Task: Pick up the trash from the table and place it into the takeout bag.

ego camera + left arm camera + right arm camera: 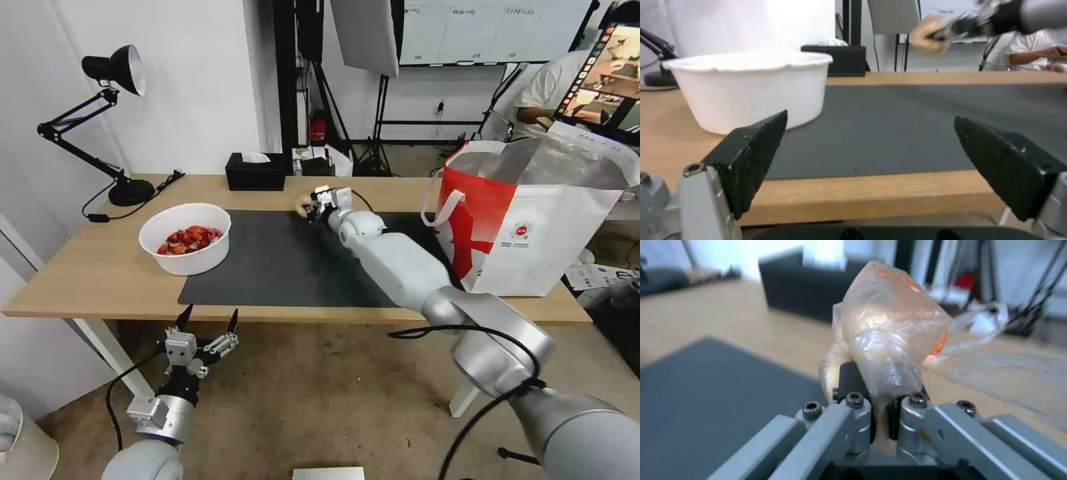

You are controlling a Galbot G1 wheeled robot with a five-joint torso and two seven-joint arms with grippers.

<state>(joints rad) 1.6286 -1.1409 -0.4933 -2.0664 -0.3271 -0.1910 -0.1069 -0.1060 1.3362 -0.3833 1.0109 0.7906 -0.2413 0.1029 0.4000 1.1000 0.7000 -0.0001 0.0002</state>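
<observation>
Above the far edge of the dark grey mat (293, 260) I see my right pincer (313, 202) clamped on the small clear bag (889, 340), its beige lump bulging out past the fingertips, lifted clear of the tabletop (100, 267). Seen from the right wrist, the bag's neck is squeezed between the two pads, and loose plastic trails off to one side. Beyond the mat's far edge sits the black tissue box (255, 171). At the mat's right end stands the takeout bag (527, 227), mouth open, well apart from the held bag. My left pincer (208, 319) hangs below the mat's near edge, fingers spread wide and holding nothing. On the mat's left edge rests the white bowl (185, 237) of red shells.
</observation>
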